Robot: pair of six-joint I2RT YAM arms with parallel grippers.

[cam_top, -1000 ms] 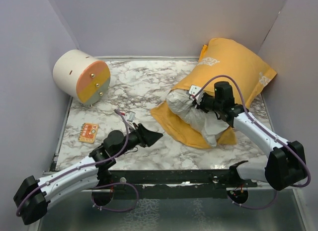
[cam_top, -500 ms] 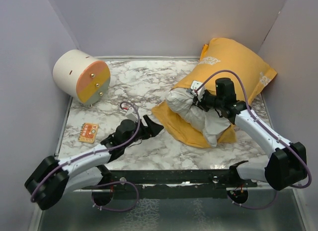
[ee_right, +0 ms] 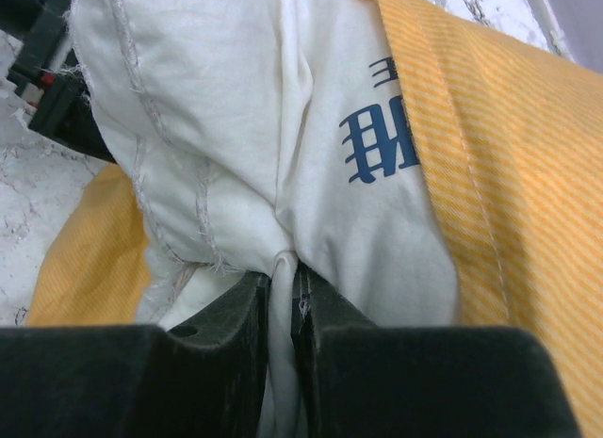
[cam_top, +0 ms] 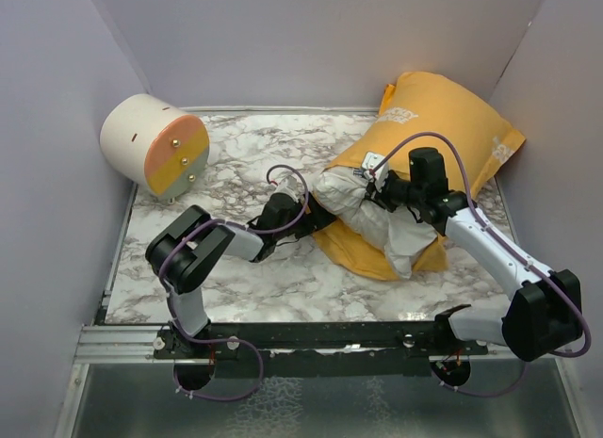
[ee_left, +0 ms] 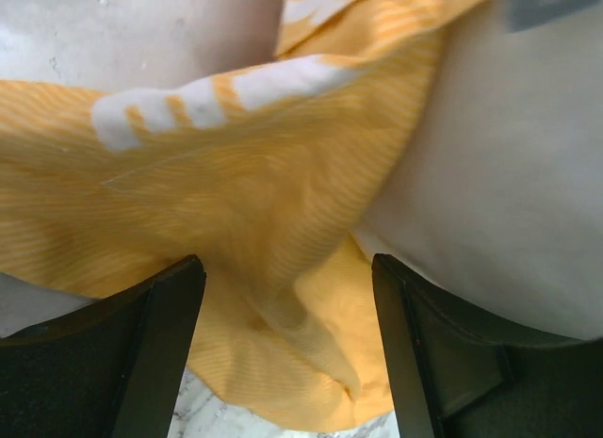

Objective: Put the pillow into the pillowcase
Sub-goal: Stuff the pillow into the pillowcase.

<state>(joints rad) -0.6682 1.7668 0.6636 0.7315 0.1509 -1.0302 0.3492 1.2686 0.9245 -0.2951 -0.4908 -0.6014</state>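
pinched tight in the right gripper [ee_right: 283,301]: a fold of the white pillow [ee_right: 188,127], fingers [ee_right: 226,316] almost meeting through the cloth. spread wide at the left gripper [ee_left: 287,353], one finger to either side of a loose fold at the edge of the orange-yellow pillowcase [ee_left: 236,174], cloth between them but no squeeze on it. lying on the right half of the marble table [cam_top: 254,278], far end of the pillow inside the pillowcase, near end bulging out of the opening over the lower flap. far corner of the case up against the right wall [cam_top: 556,108].
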